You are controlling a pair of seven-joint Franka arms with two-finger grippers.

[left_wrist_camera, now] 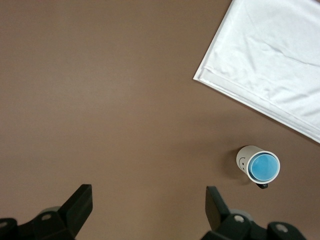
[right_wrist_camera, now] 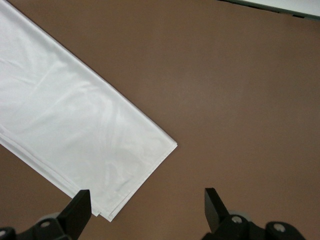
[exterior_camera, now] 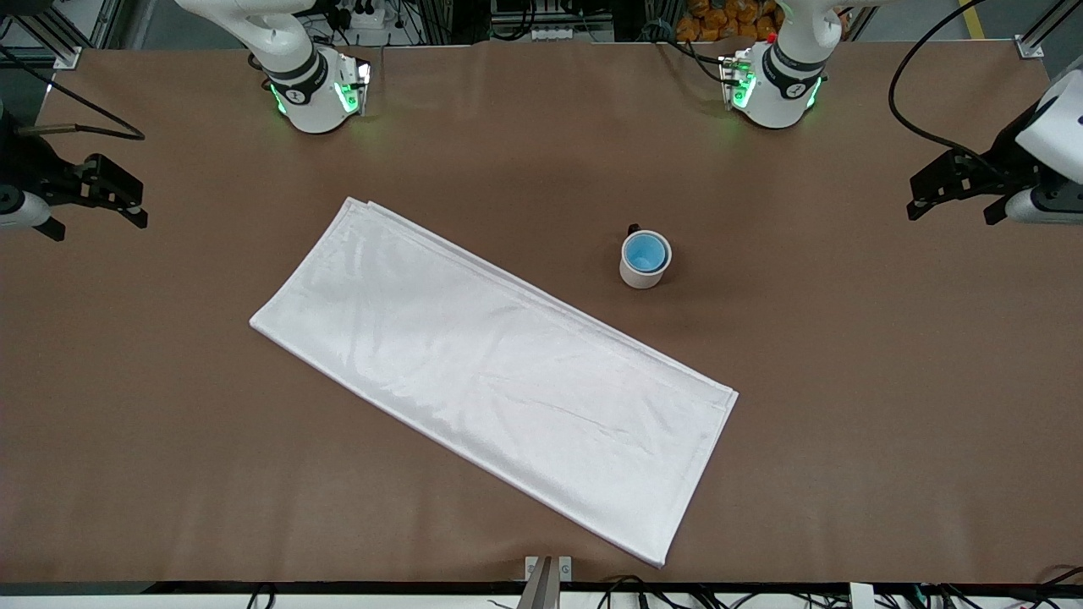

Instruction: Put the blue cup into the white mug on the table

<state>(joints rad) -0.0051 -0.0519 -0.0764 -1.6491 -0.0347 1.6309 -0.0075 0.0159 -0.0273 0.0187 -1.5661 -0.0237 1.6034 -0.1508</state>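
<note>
The blue cup point(exterior_camera: 645, 251) sits upright inside the white mug point(exterior_camera: 640, 276), which stands on the brown table point(exterior_camera: 846, 381) toward the left arm's end, with its black handle on the side away from the front camera. The left wrist view shows the blue cup point(left_wrist_camera: 263, 167) in the mug point(left_wrist_camera: 244, 158) too. My left gripper point(exterior_camera: 918, 196) is open and empty, held high over the table's edge at the left arm's end, well apart from the mug; it also shows in the left wrist view point(left_wrist_camera: 148, 197). My right gripper point(exterior_camera: 135, 205) is open and empty over the right arm's end, and shows in the right wrist view point(right_wrist_camera: 147, 200).
A white rectangular cloth point(exterior_camera: 491, 372) lies flat and slantwise across the middle of the table, beside the mug and nearer to the front camera. It shows in the left wrist view point(left_wrist_camera: 275, 55) and the right wrist view point(right_wrist_camera: 65, 135). Both arm bases stand at the table's back edge.
</note>
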